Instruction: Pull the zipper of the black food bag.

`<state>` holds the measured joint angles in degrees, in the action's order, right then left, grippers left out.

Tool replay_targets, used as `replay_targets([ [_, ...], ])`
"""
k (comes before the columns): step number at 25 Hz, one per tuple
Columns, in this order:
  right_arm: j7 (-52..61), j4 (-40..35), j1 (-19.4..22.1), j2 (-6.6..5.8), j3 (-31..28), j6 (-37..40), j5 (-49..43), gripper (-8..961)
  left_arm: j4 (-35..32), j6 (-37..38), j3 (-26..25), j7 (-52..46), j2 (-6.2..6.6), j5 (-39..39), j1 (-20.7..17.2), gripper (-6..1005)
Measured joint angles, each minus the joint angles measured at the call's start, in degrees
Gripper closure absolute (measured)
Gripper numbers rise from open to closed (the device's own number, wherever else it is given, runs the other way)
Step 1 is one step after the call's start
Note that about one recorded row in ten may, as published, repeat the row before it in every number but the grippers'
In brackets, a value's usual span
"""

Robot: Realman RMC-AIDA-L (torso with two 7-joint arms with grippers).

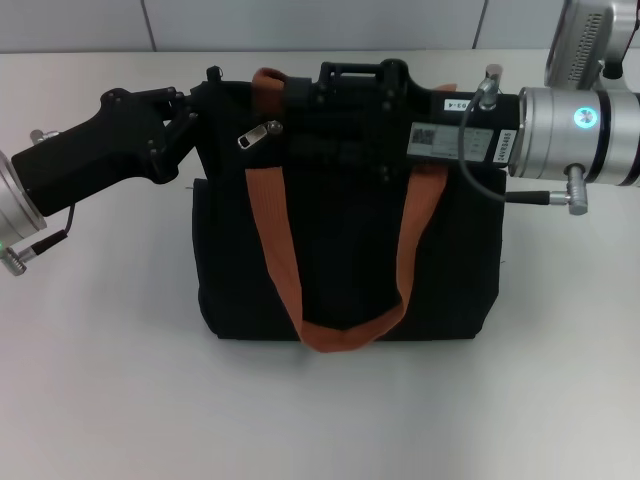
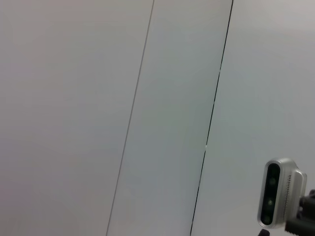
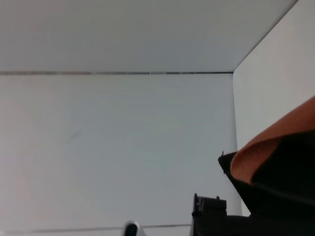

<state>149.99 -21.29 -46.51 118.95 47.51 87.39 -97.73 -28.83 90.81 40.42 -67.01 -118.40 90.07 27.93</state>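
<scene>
The black food bag [image 1: 345, 250] stands upright mid-table, one rust-orange handle [image 1: 340, 330] hanging down its front. The zipper [image 1: 258, 134], a small silver pull tab, lies free near the bag's top left, with neither gripper on it. My left gripper [image 1: 207, 88] reaches in from the left to the bag's top left corner, just left of the tab. My right gripper [image 1: 300, 92] stretches from the right across the bag's top edge and ends close to the right of the tab. The right wrist view shows mostly pale wall and table, with an orange handle [image 3: 275, 147] and black fabric [image 3: 283, 201] at the lower right.
A white table [image 1: 100, 380] surrounds the bag, with a pale panelled wall [image 2: 147, 98] behind. A silver camera housing [image 2: 279, 194] on the other arm shows in the left wrist view. The right arm's silver wrist [image 1: 575, 130] and cable hang over the bag's right end.
</scene>
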Motion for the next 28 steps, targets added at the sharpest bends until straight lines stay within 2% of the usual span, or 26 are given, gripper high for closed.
replay_targets([
  [17, -4.7, -0.2, -3.3, 0.34, 2.6, -2.7, 0.2, 349, 0.0, 3.4, 0.2, -3.3, -0.17, -2.0, 0.6, 969],
  [28, -5.9, -0.2, -2.7, 0.31, 2.5, -3.1, 0.3, 347, 0.1, 4.8, 0.2, -5.8, -0.22, -3.2, 1.0, 967],
])
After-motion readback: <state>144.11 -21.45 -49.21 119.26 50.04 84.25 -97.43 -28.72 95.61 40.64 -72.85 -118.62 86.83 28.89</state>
